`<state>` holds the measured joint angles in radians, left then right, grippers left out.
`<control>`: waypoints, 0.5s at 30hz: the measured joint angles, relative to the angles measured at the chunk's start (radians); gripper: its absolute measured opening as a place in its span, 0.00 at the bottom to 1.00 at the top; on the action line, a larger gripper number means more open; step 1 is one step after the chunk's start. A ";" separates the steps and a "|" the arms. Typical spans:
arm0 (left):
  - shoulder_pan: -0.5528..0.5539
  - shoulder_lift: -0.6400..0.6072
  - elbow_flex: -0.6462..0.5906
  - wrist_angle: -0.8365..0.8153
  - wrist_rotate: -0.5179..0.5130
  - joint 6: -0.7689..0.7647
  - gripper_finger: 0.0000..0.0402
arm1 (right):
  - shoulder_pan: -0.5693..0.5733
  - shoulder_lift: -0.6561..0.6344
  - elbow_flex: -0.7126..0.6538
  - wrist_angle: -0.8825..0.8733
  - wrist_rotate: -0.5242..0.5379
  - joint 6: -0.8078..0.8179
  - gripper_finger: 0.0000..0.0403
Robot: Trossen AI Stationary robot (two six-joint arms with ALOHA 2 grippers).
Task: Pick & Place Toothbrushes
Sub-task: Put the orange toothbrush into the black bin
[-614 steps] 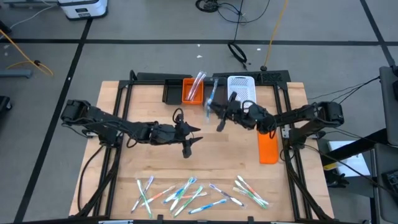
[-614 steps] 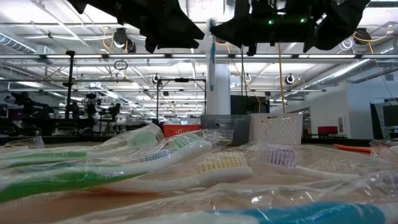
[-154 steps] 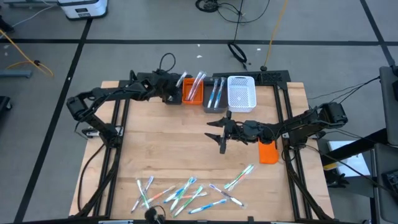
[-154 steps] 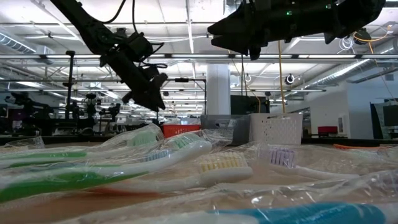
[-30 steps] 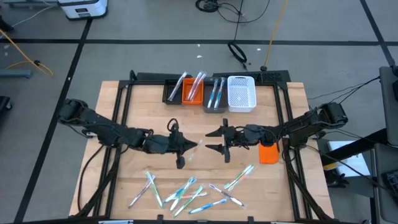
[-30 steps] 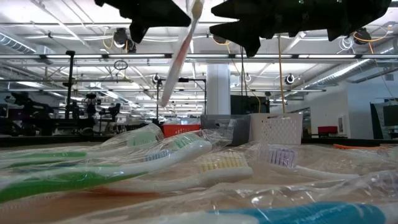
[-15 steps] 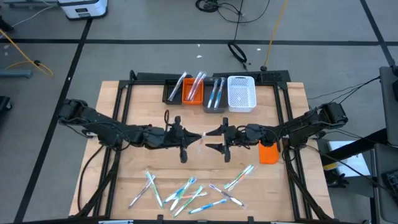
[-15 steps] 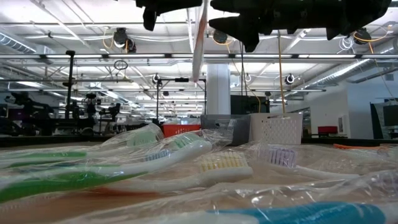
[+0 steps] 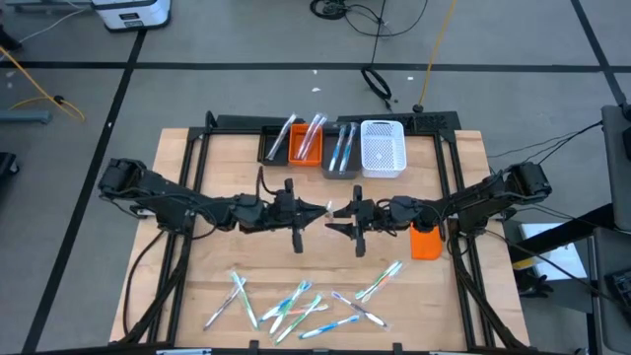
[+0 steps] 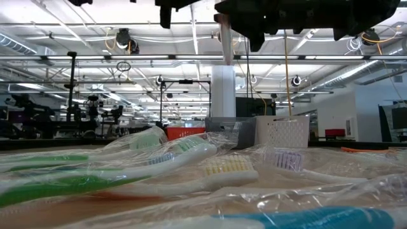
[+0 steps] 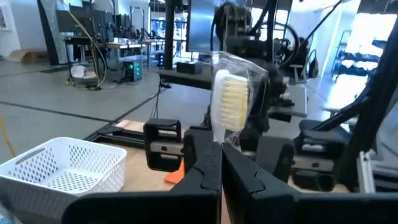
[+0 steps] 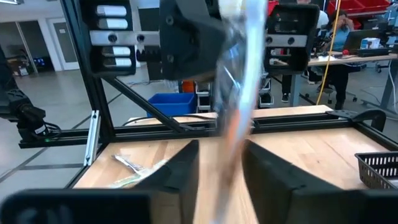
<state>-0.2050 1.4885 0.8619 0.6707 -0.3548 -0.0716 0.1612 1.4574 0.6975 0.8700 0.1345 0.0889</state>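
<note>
Left claw [image 9: 320,211] gripping wrapped toothbrush [image 11: 230,102]

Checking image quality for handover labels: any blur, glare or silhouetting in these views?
Right wrist view: the wrapped toothbrush between the fingers is smeared, wrapper glinting. Low view: both arms silhouetted against ceiling lights, foreground toothbrushes out of focus. Left wrist view: bright window glare; bristles crisp.

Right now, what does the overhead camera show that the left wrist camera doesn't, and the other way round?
Only the high view shows the loose toothbrushes lying on the table, and the left gripper and right gripper meeting mid-table. Only the left wrist view shows the yellowish bristles of the wrapped toothbrush that the left gripper holds up. Both show the white basket.
</note>
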 joint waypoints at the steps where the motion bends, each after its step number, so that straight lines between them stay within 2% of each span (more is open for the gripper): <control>1: 0.003 0.006 0.000 0.008 0.004 0.009 0.00 | 0.000 0.000 0.000 -0.004 0.001 -0.003 0.20; 4: 0.011 0.008 0.000 0.014 0.012 0.019 0.00 | 0.000 0.000 0.000 -0.010 0.008 -0.027 0.05; 5: 0.015 0.007 0.000 0.014 0.012 0.028 0.00 | -0.002 0.000 0.000 -0.013 0.009 -0.034 0.04; 11: 0.024 -0.015 0.000 -0.010 -0.009 0.078 0.00 | -0.001 0.000 0.002 -0.023 0.077 -0.049 0.03; 15: 0.023 -0.022 0.000 -0.039 -0.013 0.077 0.00 | -0.004 0.000 0.002 -0.025 0.074 -0.053 0.03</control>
<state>-0.1818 1.4664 0.8616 0.6315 -0.3680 0.0056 0.1569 1.4571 0.6994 0.8445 0.2085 0.0362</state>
